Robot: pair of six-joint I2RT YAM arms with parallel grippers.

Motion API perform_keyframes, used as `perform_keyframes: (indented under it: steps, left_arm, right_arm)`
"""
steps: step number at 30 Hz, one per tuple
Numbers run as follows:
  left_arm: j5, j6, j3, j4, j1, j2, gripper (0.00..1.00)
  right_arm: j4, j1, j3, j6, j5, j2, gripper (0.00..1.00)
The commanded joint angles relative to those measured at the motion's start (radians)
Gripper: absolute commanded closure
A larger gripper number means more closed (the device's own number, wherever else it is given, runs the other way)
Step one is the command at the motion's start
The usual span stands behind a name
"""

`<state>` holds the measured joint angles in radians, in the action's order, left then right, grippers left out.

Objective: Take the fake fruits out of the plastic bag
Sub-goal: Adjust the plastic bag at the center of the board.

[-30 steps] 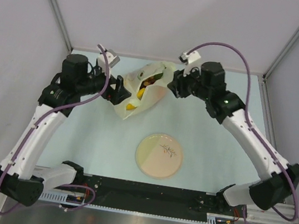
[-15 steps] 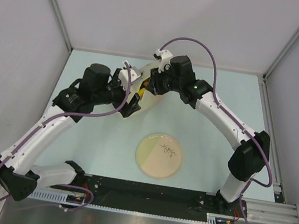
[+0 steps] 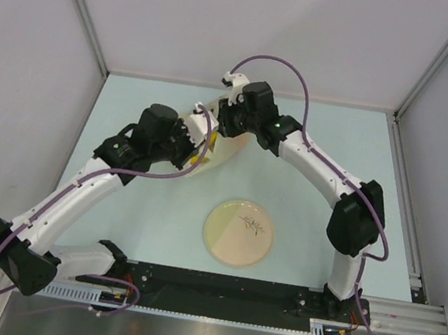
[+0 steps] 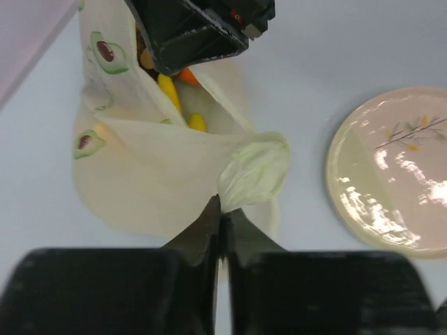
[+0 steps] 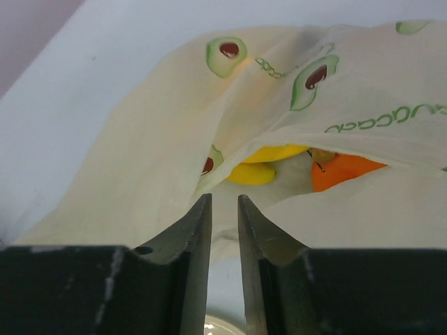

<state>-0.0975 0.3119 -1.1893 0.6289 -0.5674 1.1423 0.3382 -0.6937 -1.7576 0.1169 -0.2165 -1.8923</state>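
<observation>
The plastic bag (image 4: 160,167), pale and printed with avocados, lies on the table with its mouth gaping. Inside the mouth show fake fruits: yellow pieces (image 5: 260,172) and an orange one (image 5: 343,172). They also show in the left wrist view as yellow pieces (image 4: 167,91) and an orange one (image 4: 187,75). My left gripper (image 4: 222,211) is shut on a bunched fold of the bag's near edge. My right gripper (image 5: 223,206) is at the bag's mouth, jaws a narrow gap apart, nothing pinched. From above, both grippers cover most of the bag (image 3: 229,146).
A round cream plate (image 3: 238,233) with a twig drawing lies on the table nearer the arm bases, right of the bag in the left wrist view as the plate (image 4: 391,174). Grey walls enclose the table on three sides.
Both arms have swung inward onto the bag. My left gripper went from wide open to shut on the bag's edge. The right gripper's jaws have narrowed and reached the bag's mouth.
</observation>
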Motion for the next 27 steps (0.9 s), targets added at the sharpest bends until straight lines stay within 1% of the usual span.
perform_keyframes:
  steps: [1,4,5,7,8,10,11,12,13,14,16,20,23,27]
  left_arm:
    - [0.154,0.0,0.007,-0.055,-0.011,0.013,1.0]
    - [0.223,-0.091,0.002,-0.034,0.026,-0.032,1.0]
    - [0.237,-0.173,0.003,-0.025,0.079,-0.065,1.0]
    - [0.245,-0.258,0.014,0.011,0.161,-0.096,1.0]
    - [0.274,-0.346,0.017,0.021,0.241,-0.113,1.0]
    - [0.247,-0.42,0.039,0.026,0.311,-0.156,1.0]
    - [0.186,-0.434,0.06,0.022,0.352,-0.173,1.0]
    - [0.142,-0.444,0.077,-0.001,0.368,-0.196,1.0]
    - [0.096,-0.457,0.095,-0.012,0.383,-0.203,1.0]
    - [-0.015,-0.464,0.13,-0.023,0.405,-0.207,1.0]
    - [-0.068,-0.485,0.161,-0.02,0.428,-0.219,1.0]
    - [-0.068,-0.491,0.223,0.005,0.44,-0.266,1.0]
    - [-0.056,-0.511,0.244,0.023,0.457,-0.297,1.0]
    - [-0.093,-0.546,0.254,0.009,0.494,-0.305,1.0]
  right_arm:
    - [-0.044,0.026,0.015,-0.042,0.055,-0.073,0.78]
    - [-0.05,0.037,0.092,-0.06,0.051,-0.047,0.8]
    - [-0.057,0.031,0.119,-0.066,0.057,-0.034,0.8]
    - [-0.073,0.02,0.205,-0.089,0.065,-0.008,0.8]
    - [-0.076,0.011,0.231,-0.095,0.072,0.011,0.8]
    - [-0.08,-0.013,0.289,-0.1,0.085,0.027,0.8]
    - [-0.079,-0.02,0.297,-0.1,0.083,0.032,0.79]
    - [-0.079,-0.032,0.302,-0.1,0.082,0.03,0.79]
    - [-0.079,-0.036,0.296,-0.099,0.081,0.029,0.79]
    - [-0.079,-0.043,0.284,-0.099,0.089,0.024,0.79]
    - [-0.071,-0.046,0.253,-0.102,0.098,0.021,0.79]
    - [-0.038,-0.055,0.133,-0.134,0.092,0.036,0.79]
    - [-0.047,-0.076,0.104,-0.189,0.106,0.035,0.79]
    - [-0.065,-0.104,0.031,-0.214,0.127,-0.066,0.82]
